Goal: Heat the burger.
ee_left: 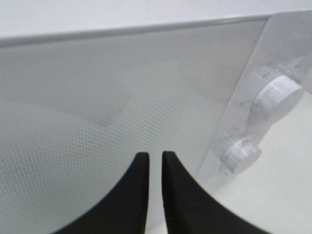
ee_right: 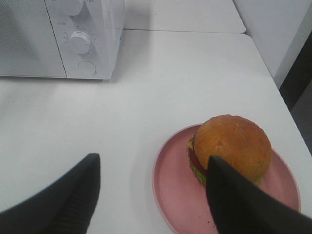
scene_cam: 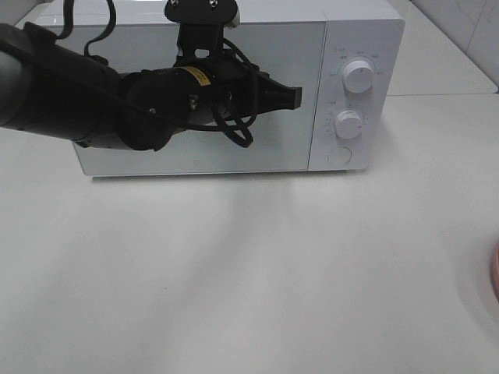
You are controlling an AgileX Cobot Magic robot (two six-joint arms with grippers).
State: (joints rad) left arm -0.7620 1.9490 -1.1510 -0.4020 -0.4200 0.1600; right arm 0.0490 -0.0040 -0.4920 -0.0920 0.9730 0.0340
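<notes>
The burger [ee_right: 231,146], with a golden-brown bun over tomato and lettuce, sits on a round pink plate [ee_right: 175,190] in the right wrist view. My right gripper [ee_right: 152,160] hovers open above the table. One finger is in front of the burger's near side and the other is well off to the side, with nothing between them. In the high view the white microwave [scene_cam: 351,43] stands closed at the back. My left gripper [scene_cam: 295,95] points at the door's edge by the control panel. Its fingers [ee_left: 141,195] are nearly together and hold nothing.
Two white knobs [scene_cam: 358,76] [scene_cam: 348,123] and a round button [scene_cam: 338,156] sit on the microwave's panel. Only a sliver of the pink plate [scene_cam: 496,273] shows at the high view's right edge. The left arm's black body and cables hang in front of the microwave door.
</notes>
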